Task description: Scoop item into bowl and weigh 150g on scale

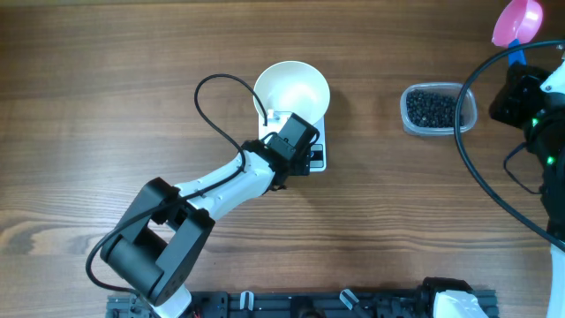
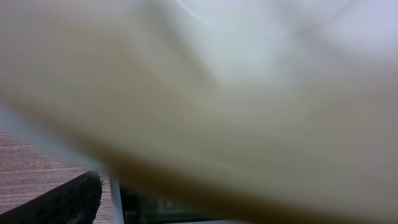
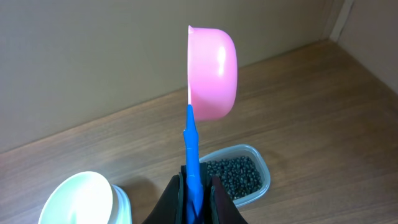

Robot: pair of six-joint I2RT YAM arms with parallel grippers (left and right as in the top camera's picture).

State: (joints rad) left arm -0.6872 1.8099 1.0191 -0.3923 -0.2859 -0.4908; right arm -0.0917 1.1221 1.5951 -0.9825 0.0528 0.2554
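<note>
The white bowl sits on the white scale at the table's middle. My left gripper is open at the bowl's near rim, over the scale. The left wrist view is filled by the blurred bowl, with one dark finger at lower left and the scale's display below. My right gripper is shut on the blue handle of a pink scoop, held upright above the table's far right corner. The black beads lie in a clear tub.
The clear plastic tub stands on the table right of the bowl, just left of my right arm. A black cable loops from the left arm. A dark rail runs along the front edge.
</note>
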